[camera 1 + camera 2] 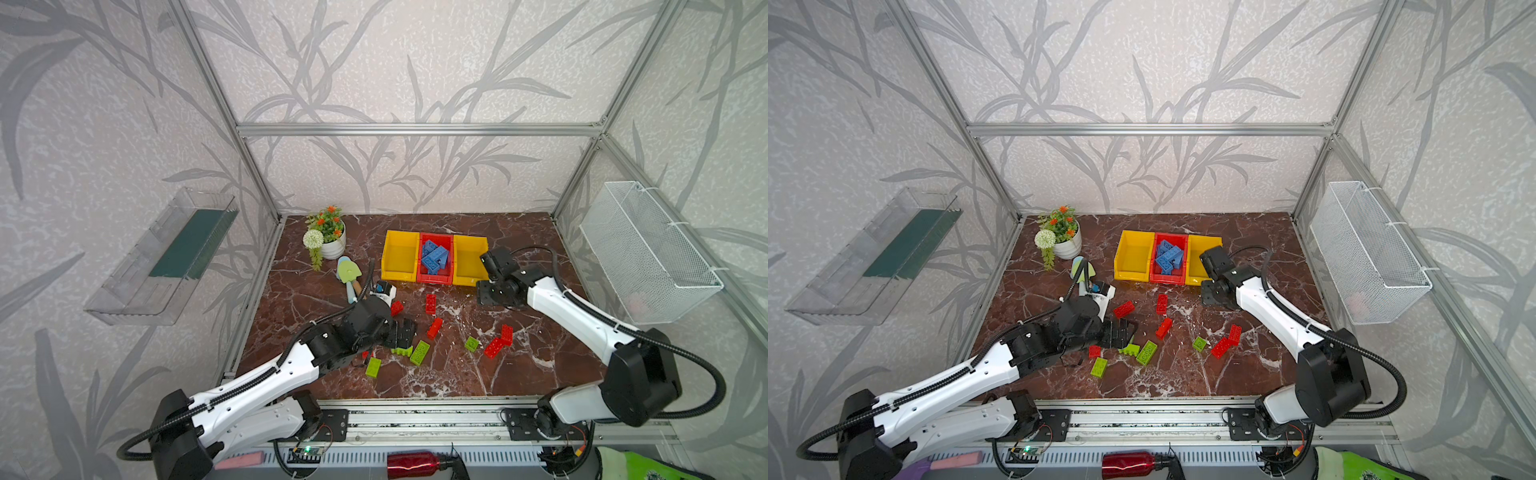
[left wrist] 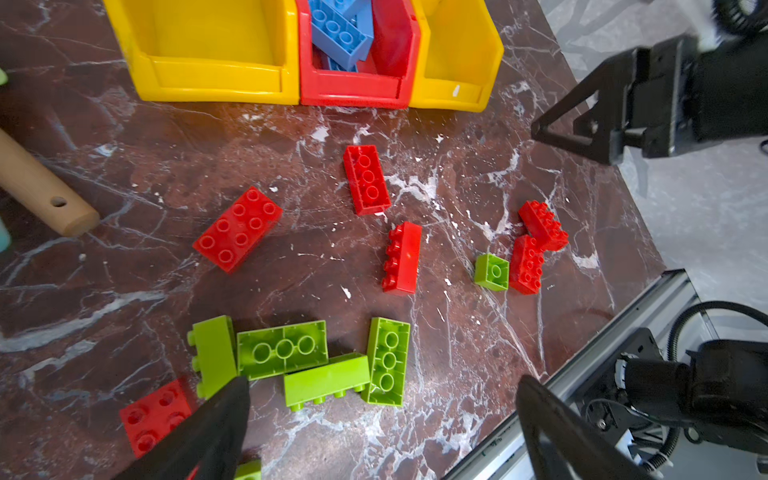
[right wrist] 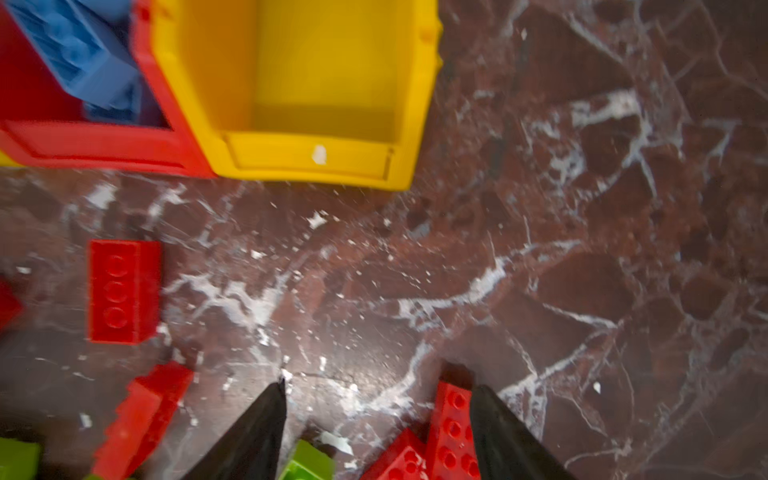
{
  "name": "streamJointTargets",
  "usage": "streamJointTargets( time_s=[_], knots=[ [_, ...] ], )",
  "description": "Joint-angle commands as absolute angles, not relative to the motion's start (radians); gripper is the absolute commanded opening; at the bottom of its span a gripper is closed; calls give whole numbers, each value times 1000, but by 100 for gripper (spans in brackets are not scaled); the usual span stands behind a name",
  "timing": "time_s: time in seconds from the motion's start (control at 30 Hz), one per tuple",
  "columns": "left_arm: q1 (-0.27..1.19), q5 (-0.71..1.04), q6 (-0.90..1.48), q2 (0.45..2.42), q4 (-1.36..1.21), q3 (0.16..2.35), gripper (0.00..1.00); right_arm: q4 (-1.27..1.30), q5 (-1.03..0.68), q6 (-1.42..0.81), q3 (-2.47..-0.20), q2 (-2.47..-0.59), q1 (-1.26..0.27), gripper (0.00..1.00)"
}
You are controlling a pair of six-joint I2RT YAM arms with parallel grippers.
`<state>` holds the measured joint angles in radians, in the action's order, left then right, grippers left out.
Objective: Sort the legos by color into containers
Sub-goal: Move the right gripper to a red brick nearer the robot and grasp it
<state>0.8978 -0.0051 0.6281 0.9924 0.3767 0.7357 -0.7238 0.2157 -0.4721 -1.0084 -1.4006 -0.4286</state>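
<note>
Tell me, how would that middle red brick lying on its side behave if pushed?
The red brick looks like rigid plastic, so it probably won't flex. Resting on a narrow side, studs sideways, it may tip flat. On the glossy marble table it would likely slide easily.

left arm stretched low toward centre, left pincer [image 1: 402, 334] tilted down, jaws wide, nothing held. right arm reaching forward, wrist bent down, right pincer [image 3: 370, 376] jaws parted, empty.

A yellow bin [image 3: 324, 153] adjoins a red bin [image 3: 95, 145] holding blue bricks [image 3: 79, 50]. Scattered red bricks [image 3: 124, 291] lie on the marble tabletop [image 3: 582, 249]. The right gripper's [image 3: 376, 386] black fingers [image 3: 249, 436] stand spread apart.
</note>
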Motion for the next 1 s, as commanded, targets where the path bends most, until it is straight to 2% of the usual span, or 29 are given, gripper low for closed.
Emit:
streamJointTargets(
  time_s=[0.0,0.37,0.7,0.8,0.97],
  knots=[
    [927,3,641,1004,341,729,99,-666,274,-506,-907,-1302,-412,73],
    [991,-7,658,1066,313,745,99,-613,195,-552,-731,-1274,-322,72],
    [999,-21,657,1083,310,744,99,-664,94,-597,-712,-1337,-314,69],
    [999,-20,651,1093,308,747,99,-652,80,-604,-695,-1360,-314,65],
    [999,-21,644,1094,313,746,99,-643,72,-609,-693,-1364,-314,52]
  ],
)
